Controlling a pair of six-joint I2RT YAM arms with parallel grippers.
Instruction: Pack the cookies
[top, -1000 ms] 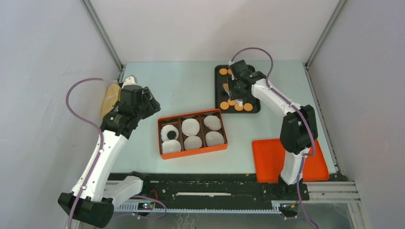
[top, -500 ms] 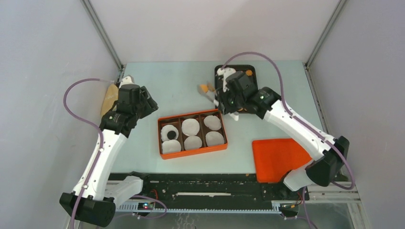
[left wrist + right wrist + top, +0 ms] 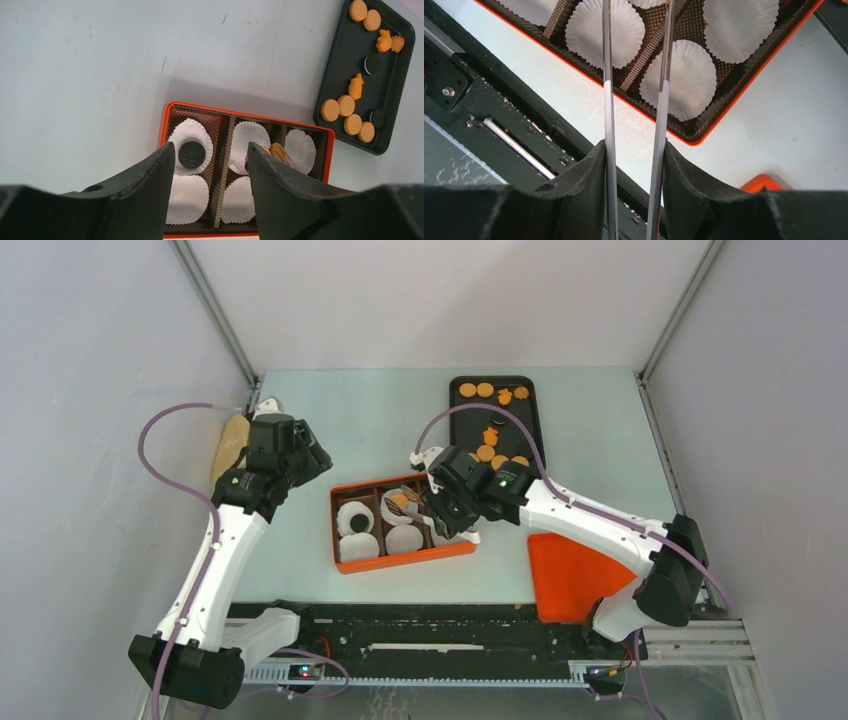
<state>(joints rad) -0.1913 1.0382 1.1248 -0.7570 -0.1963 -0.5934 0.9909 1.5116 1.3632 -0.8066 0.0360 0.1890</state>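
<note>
Several orange cookies (image 3: 485, 452) and some black ones lie on the black tray (image 3: 527, 425) at the back. The orange box (image 3: 400, 562) holds white liner cups; a black cookie (image 3: 192, 154) lies in its far-left cup. My right gripper (image 3: 445, 505) is shut on metal tongs (image 3: 608, 100). Their tips pinch an orange cookie (image 3: 400, 502) over the box's middle far cup. In the right wrist view the tongs' tips run out of frame. High over the table left of the box, my left gripper (image 3: 210, 150) hangs open with nothing between its fingers.
An orange lid (image 3: 575, 570) lies at the near right, partly under the right arm. A tan object (image 3: 230, 445) sits at the table's left edge behind the left arm. The black rail (image 3: 420, 630) runs along the near edge.
The right arm swung from the black tray down and left to the box, carrying the tongs with an orange cookie. The left arm barely moved.
</note>
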